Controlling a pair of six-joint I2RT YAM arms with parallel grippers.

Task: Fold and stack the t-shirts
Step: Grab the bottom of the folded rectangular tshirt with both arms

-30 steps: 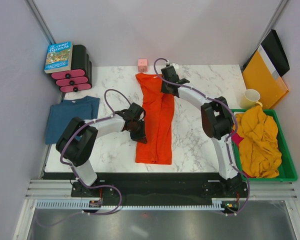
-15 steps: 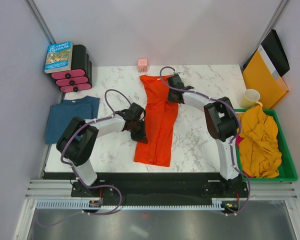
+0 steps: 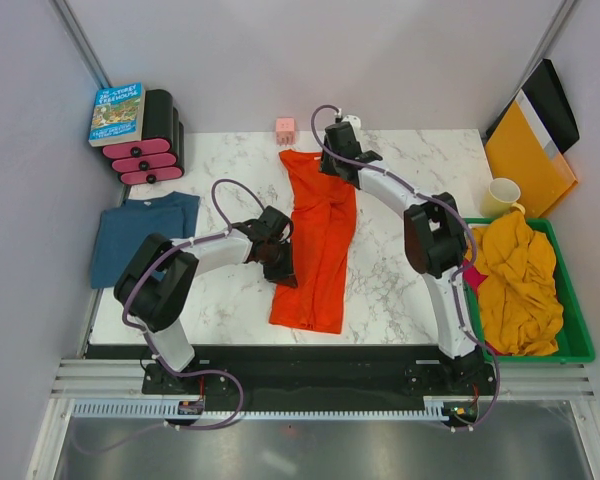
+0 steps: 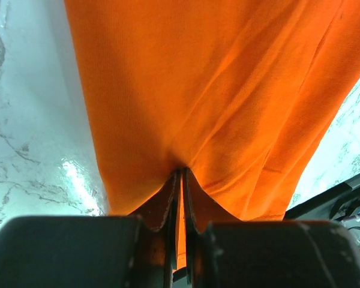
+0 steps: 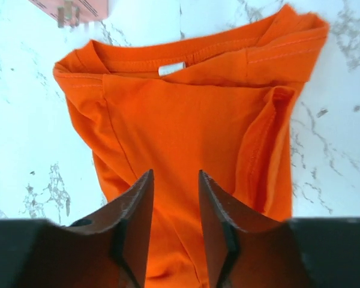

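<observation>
Lying on white marble tabletop (image 3: 410, 270), just beside small pink block (image 3: 285, 129): soft orange-red cotton t-shirt (image 3: 315, 245), folded into long narrow creased strip, collar end nearest block. Left gripper (image 4: 181, 198) pinches shirt edge, farther from block. Right gripper (image 5: 175, 180) hovers over collar end, jaws parted, empty.

In the top view, bright, even light is thrown from above and shadows are kept soft. In the left wrist view, glare is seen on the marble table (image 4: 78, 174) at lower left, and the fingers (image 4: 66, 252) at the bottom edge are blurred.
</observation>
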